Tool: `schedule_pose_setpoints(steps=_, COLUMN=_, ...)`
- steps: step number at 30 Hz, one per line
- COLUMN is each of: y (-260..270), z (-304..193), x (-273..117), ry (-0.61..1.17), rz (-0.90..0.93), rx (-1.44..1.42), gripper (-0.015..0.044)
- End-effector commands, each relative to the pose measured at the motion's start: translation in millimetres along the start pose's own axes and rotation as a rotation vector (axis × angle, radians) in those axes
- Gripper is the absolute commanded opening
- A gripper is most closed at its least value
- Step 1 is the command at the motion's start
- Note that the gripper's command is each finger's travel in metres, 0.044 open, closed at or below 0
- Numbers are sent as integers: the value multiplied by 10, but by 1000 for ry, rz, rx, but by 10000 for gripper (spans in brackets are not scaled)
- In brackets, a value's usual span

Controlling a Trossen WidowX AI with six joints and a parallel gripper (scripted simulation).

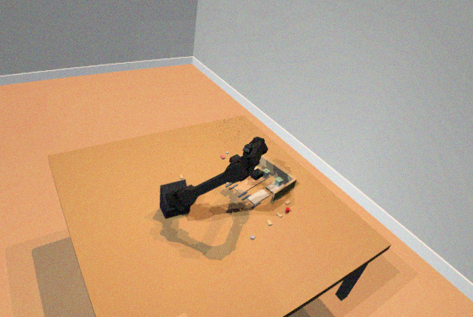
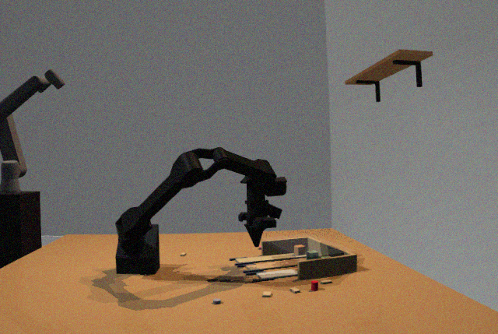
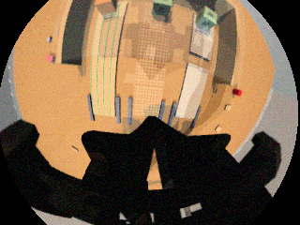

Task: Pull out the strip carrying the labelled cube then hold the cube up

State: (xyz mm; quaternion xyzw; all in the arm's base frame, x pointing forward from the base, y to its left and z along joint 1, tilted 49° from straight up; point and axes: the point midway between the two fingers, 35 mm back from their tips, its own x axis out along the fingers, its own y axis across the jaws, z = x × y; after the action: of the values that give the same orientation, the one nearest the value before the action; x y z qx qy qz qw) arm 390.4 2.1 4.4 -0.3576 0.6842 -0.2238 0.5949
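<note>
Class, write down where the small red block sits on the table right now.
In the exterior view the small red block stands on the table just outside the tray's near wall, between two tan bits. The wrist view shows it right of the tray.
</note>
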Motion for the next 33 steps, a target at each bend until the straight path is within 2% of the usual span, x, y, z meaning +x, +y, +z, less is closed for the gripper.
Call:
schedule_pose_setpoints(steps=1, y=2, z=24, x=-10, ry=-1, rz=6, rx=8, gripper=0)
schedule_pose_setpoints(steps=33, y=24, z=18, x=517, ry=-1, rz=5, rx=8, gripper=0)
